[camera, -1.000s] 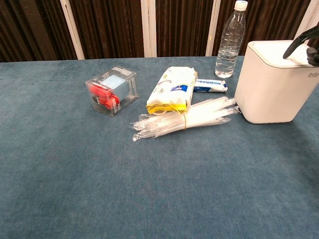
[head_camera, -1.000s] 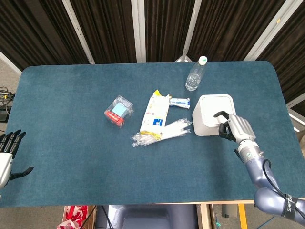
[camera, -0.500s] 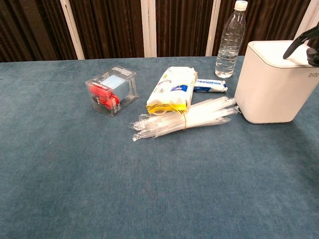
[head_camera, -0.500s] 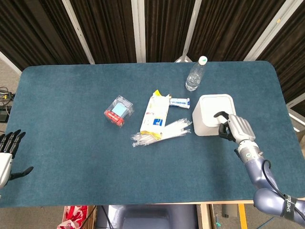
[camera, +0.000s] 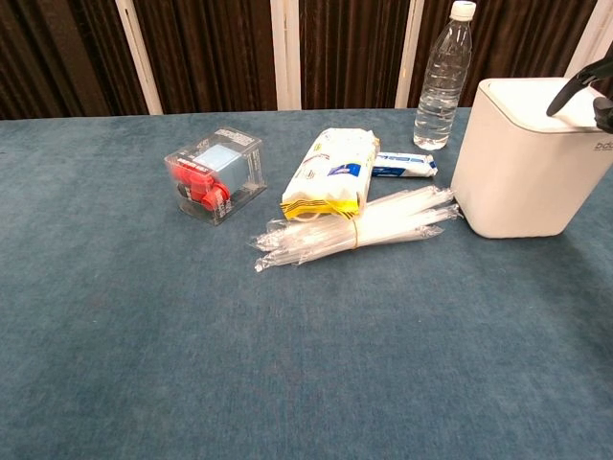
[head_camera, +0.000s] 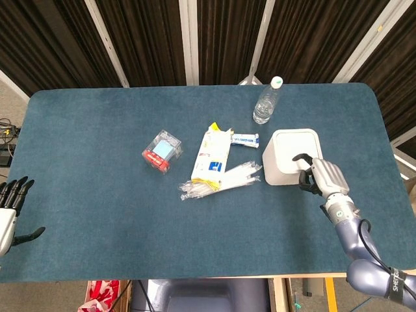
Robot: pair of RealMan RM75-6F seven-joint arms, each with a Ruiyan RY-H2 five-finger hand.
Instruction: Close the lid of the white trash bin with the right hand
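The white trash bin (head_camera: 286,158) (camera: 522,168) stands on the right part of the table with its lid lying flat on top. My right hand (head_camera: 322,175) hovers at the bin's near right corner, and a dark fingertip (camera: 573,88) reaches over the lid's edge; whether it touches the lid is unclear. It holds nothing. My left hand (head_camera: 11,209) hangs off the table's left edge, fingers spread and empty, seen only in the head view.
A water bottle (head_camera: 266,101) stands just behind the bin. Left of the bin lie a bundle of clear wrapped straws (head_camera: 221,180), a tissue pack (head_camera: 214,153), a small white tube (head_camera: 244,138) and a clear box with red parts (head_camera: 160,151).
My right hand is in about the same place as before, still at the lid's edge. The bin and the left hand have not moved.
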